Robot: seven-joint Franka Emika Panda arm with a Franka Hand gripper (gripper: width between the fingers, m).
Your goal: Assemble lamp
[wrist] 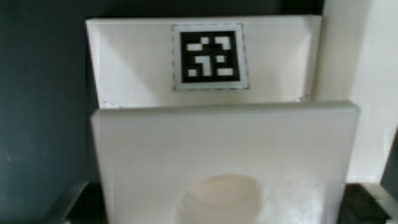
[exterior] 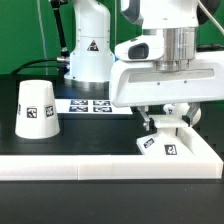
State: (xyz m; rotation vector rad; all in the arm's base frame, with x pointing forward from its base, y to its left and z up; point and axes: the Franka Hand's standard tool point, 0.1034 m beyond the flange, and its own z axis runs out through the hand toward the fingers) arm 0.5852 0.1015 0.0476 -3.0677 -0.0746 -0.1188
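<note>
The lamp base (exterior: 178, 150) is a flat white part with square tags, held in my gripper at the exterior view's right, near the white front wall. My gripper (exterior: 168, 120) stands straight over it, its two dark fingers on either side of the base's raised middle. In the wrist view the base (wrist: 214, 130) fills the frame, with a tag at its far end and a faint round hollow near my gripper (wrist: 217, 205). Dark finger slivers sit tight against both of its sides. The tapered shade (exterior: 35, 108) stands alone at the exterior view's left. The bulb is hidden or out of view.
The marker board (exterior: 90, 103) lies on the black table behind the gripper. The big white robot pedestal (exterior: 88, 45) stands at the back. A white wall (exterior: 100, 170) runs along the table's front edge, close to the base.
</note>
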